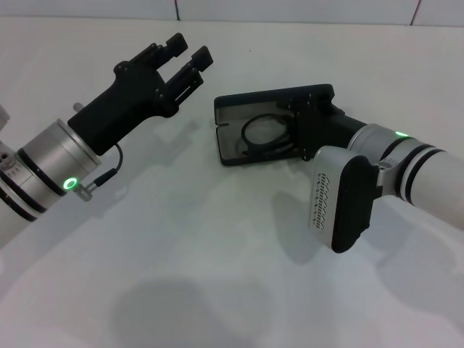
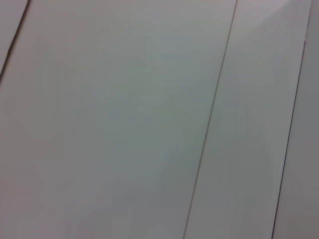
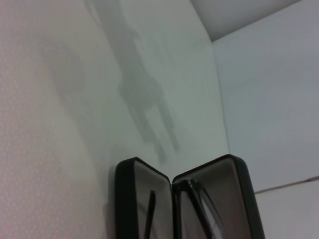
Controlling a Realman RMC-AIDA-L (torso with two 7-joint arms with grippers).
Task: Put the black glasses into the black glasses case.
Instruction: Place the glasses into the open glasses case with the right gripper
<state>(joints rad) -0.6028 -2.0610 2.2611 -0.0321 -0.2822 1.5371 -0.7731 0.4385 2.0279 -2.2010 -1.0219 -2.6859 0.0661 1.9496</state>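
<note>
The black glasses case lies open on the white table at centre, grey lining up. The black glasses lie inside it; one rounded lens shows, the rest is hidden under my right gripper, which sits low over the right part of the case. In the right wrist view the case shows both open halves, with the glasses frame in one half and a slim black temple arm in the other. My left gripper is open and empty, raised to the left of the case.
The white table spreads in front of the case. A white wall with thin seams runs along the back. The left wrist view shows only white panels with seams.
</note>
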